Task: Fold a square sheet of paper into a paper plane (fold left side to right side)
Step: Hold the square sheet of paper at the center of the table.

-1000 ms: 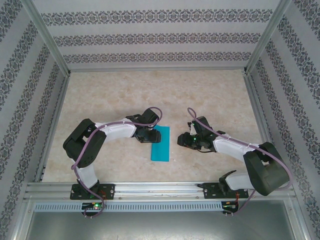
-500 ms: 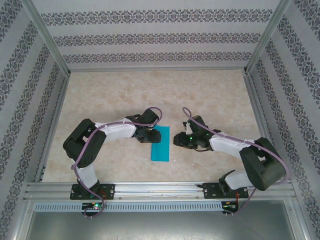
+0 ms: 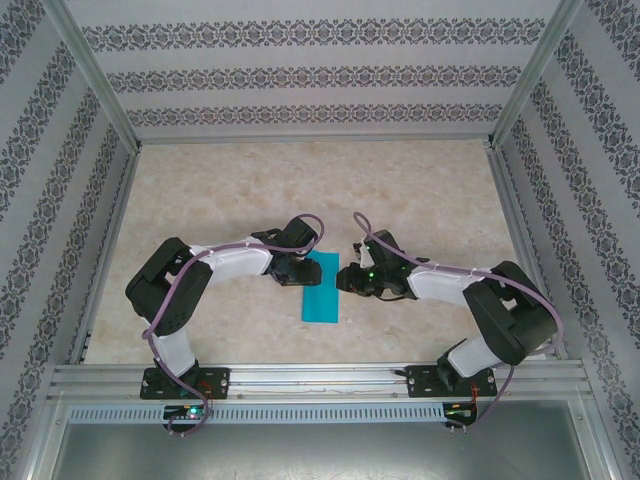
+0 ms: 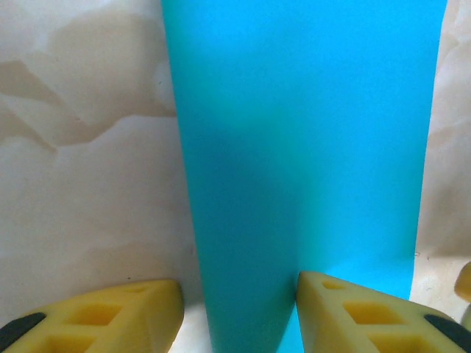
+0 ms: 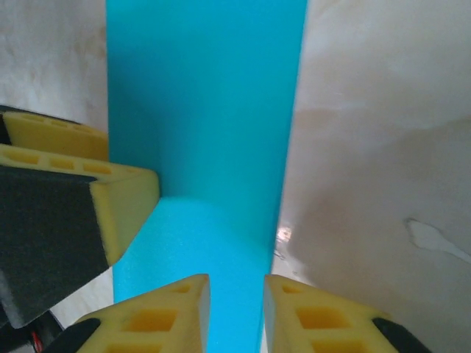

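The square sheet of paper [image 3: 321, 288] lies on the table as a narrow turquoise rectangle, folded in layers; it has no paper plane shape. My left gripper [image 3: 303, 268] sits low at its upper left edge. In the left wrist view the left gripper [image 4: 239, 316] is open, and the paper [image 4: 309, 147] runs between its yellow fingers. My right gripper [image 3: 345, 278] is at the paper's upper right edge. In the right wrist view the right gripper [image 5: 237, 312] has a narrow gap, with the paper's [image 5: 206, 110] right edge lying in it. The left gripper's fingers [image 5: 125, 198] show at the left there.
The marble-patterned table [image 3: 220, 190] is fenced by metal rails and patterned walls [image 3: 310, 80]. Both arms reach inward from the near rail [image 3: 320, 380], their wrists close together over the paper.
My right gripper has moved left up to the paper's right edge and its jaws have narrowed. The left arm and the paper have stayed put.
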Robot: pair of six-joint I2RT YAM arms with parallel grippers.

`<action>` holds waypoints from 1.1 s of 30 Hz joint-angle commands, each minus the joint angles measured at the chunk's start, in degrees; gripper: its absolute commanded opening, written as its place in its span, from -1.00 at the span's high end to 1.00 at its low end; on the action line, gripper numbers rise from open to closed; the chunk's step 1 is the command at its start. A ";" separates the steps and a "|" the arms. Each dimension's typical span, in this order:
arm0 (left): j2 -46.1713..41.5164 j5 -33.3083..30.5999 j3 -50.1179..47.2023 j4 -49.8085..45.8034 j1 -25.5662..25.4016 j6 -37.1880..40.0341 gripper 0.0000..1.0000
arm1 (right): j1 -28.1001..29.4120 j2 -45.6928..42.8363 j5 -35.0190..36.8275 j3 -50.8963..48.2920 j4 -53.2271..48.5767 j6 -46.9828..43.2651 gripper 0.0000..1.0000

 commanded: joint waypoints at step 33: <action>9.65 2.97 -3.28 5.71 -1.05 1.07 0.03 | 2.45 6.36 0.95 2.98 0.99 0.90 0.71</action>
